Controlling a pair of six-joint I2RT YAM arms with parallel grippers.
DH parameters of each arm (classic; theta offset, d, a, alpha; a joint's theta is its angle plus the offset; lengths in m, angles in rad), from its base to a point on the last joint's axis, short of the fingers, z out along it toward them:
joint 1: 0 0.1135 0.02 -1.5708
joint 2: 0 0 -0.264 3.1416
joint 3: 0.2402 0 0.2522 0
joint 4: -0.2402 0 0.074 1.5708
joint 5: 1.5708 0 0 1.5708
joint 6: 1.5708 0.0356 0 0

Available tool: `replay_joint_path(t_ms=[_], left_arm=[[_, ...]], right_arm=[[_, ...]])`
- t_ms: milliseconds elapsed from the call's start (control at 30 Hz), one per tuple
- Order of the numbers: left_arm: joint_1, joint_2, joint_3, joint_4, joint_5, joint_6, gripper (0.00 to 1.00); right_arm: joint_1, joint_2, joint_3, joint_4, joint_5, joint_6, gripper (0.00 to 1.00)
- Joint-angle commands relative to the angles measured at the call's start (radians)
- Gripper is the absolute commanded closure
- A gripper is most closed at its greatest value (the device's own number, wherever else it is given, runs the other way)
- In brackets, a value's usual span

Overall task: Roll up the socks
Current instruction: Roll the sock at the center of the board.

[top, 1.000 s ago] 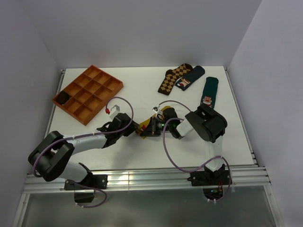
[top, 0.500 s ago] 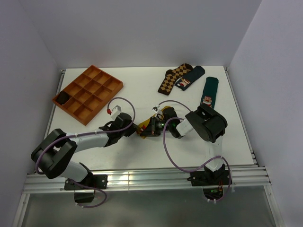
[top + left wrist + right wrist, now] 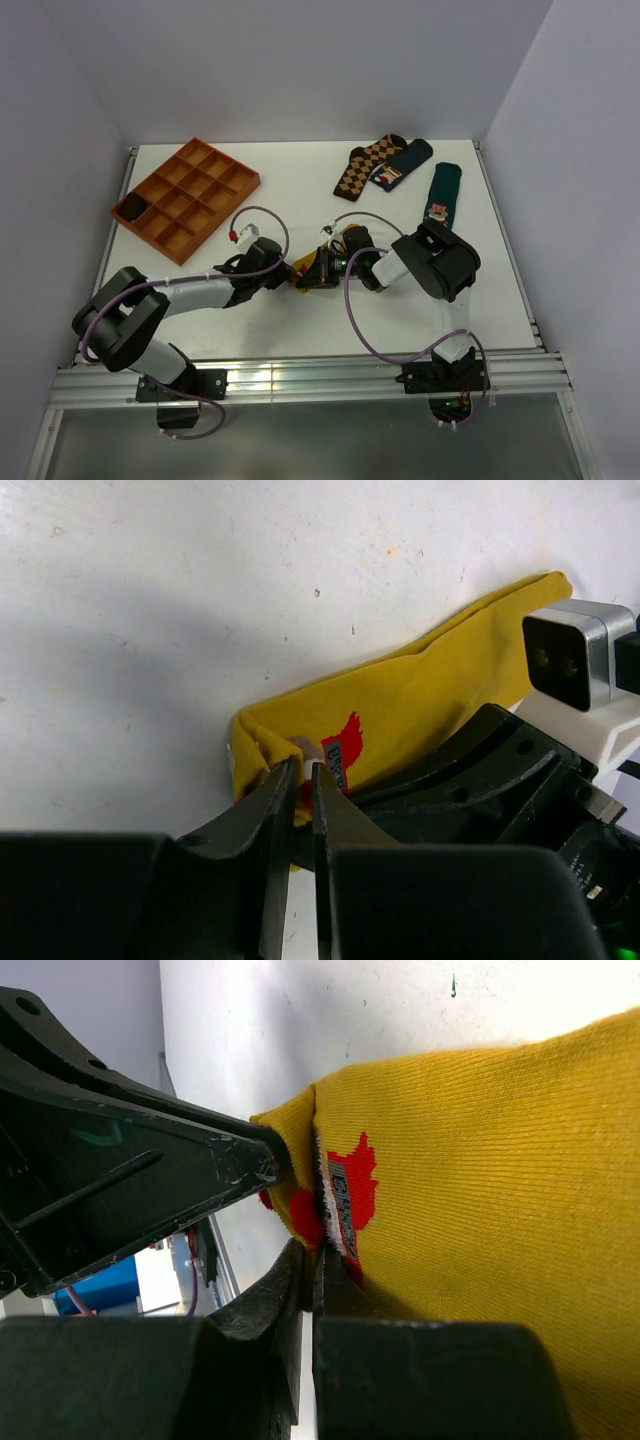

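White worktop [image 3: 300,190] fills the floor of a booth with pale walls. At its far left corner lies an orange-brown tray [image 3: 186,198] of small compartments, with a dark item [image 3: 131,208] in the compartment nearest the left edge.

Toward the middle, the left fingers [image 3: 255,815] are clenched on the toe end of the mustard-yellow sock [image 3: 420,705], pinching the folded fabric just beside its red-and-white figure [image 3: 340,755]. The sock lies flat on the worktop about midway between the left and right edges, a little nearer the near edge, with its length running away toward the far right.

The right fingers [image 3: 265,1295] come in from the other side and are clamped on the same toe end, at the figure, so that both pairs touch the fabric close together.

By the far right corner lie a brown-and-tan argyle sock [image 3: 366,165], a dark sock [image 3: 402,164] touching it, and a dark green sock [image 3: 441,195] nearer the right edge.
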Motion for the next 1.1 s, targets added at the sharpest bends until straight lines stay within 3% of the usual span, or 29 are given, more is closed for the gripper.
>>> replay_joint_path(t_ms=[0, 200, 300, 700, 1067], left_arm=[[-0.008, -0.072, 0.025, -0.029, -0.025, -0.018, 0.82], [-0.008, -0.290, -0.028, -0.104, -0.122, -0.039, 0.73], [-0.008, -0.327, -0.051, -0.113, -0.133, -0.044, 0.72], [-0.005, -0.209, -0.045, -0.103, -0.116, -0.023, 0.72], [-0.002, -0.110, -0.007, -0.072, -0.111, 0.003, 0.78]], right_arm=[[-0.005, 0.028, -0.014, -0.142, 0.077, -0.052, 1.00], [-0.005, 0.028, -0.014, -0.142, 0.072, -0.053, 1.00], [-0.004, 0.026, -0.011, -0.147, 0.075, -0.056, 1.00], [-0.004, 0.009, -0.014, -0.168, 0.083, -0.072, 1.00], [-0.004, 0.008, -0.014, -0.174, 0.085, -0.079, 1.00]])
